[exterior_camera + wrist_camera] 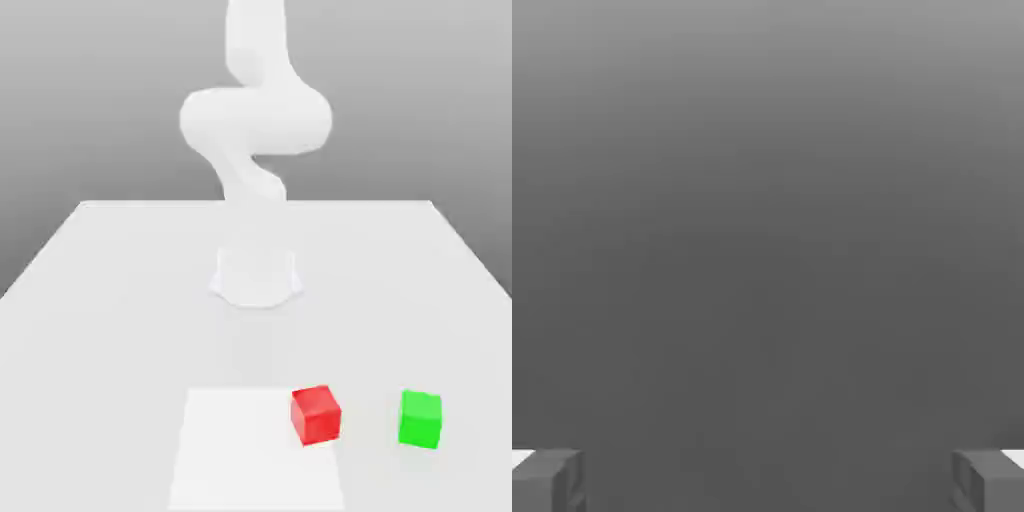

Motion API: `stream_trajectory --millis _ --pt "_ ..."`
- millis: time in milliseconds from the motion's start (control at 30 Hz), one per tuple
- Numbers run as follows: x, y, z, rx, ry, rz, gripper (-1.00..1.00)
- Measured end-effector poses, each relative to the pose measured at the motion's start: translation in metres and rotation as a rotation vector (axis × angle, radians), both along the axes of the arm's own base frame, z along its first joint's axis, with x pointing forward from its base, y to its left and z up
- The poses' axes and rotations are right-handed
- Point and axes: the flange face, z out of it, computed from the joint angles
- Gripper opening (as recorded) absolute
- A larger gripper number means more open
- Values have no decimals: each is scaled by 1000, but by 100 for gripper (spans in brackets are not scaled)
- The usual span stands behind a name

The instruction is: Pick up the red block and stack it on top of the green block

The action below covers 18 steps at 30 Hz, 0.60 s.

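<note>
The hand is spread, pinching nothing; the red block sits lower right, apart from the green one. Grasping and stacking both remain.

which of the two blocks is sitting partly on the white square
The red block, at the right edge of the white square in the exterior view; the green block sits off it, farther right.
</note>
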Motion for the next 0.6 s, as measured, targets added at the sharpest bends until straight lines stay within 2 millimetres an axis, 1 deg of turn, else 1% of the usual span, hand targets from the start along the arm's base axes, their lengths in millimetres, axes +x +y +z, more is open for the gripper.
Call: stream_trajectory --millis 67,133,200,300,367,433,533,600 --pt "26 9 -49 -9 79 26 0" --pt "45 18 -98 -18 153 52 0" --pt "57 26 -146 -28 225 77 0" --pt "64 39 -218 -43 331 115 0" --pt "63 47 -265 -54 402 140 0" --pt "56 54 -311 -66 472 166 0" --pt "37 62 -376 -84 578 204 0" --pt "19 69 -417 -98 648 234 0"
